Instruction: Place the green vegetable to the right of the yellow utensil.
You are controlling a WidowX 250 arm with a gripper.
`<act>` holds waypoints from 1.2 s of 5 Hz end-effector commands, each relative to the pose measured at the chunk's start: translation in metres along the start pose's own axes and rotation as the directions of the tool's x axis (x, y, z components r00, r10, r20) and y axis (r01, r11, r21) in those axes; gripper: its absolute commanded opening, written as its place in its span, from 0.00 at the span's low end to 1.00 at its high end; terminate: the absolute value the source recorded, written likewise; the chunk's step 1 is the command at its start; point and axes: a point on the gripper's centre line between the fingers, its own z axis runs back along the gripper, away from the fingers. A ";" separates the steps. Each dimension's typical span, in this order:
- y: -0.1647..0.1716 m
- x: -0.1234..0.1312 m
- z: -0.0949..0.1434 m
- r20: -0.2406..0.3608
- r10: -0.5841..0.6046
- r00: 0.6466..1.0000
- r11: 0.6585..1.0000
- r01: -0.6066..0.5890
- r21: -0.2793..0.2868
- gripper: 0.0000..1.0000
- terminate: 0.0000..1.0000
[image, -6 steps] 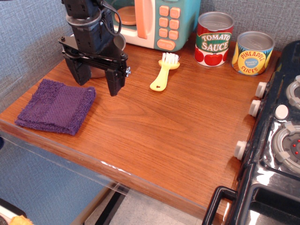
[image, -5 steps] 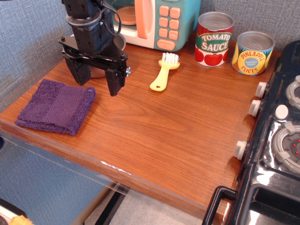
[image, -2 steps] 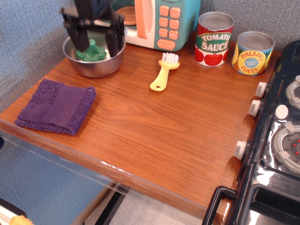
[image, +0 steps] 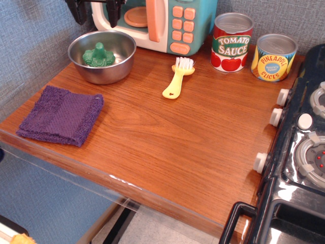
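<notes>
The green toy broccoli (image: 98, 55) lies inside a metal bowl (image: 123, 60) at the back left of the wooden counter. The pale-yellow brush (image: 178, 78) with white bristles lies to the right of the bowl, handle end toward the front. My gripper (image: 95, 11) is at the top edge of the picture, above and behind the bowl. Only its two black fingertips show; they stand apart with nothing between them.
A purple cloth (image: 62, 114) lies at the front left. A toy microwave (image: 162, 23) stands at the back. A tomato sauce can (image: 232, 42) and a pineapple can (image: 274, 57) stand at the back right. A toy stove (image: 299, 152) fills the right side.
My gripper has risen from low over the counter, in front of the bowl, up to the top edge. The bowl and the broccoli in it, hidden before, now show fully.
</notes>
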 end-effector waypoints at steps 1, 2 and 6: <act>0.015 0.014 -0.012 -0.015 0.014 1.000 0.999 -0.014 0.038 1.00 0.00; 0.012 0.006 -0.026 -0.056 0.011 0.998 0.999 -0.009 0.033 1.00 0.00; 0.005 -0.006 -0.045 -0.113 -0.009 0.994 0.998 0.015 0.056 0.00 0.00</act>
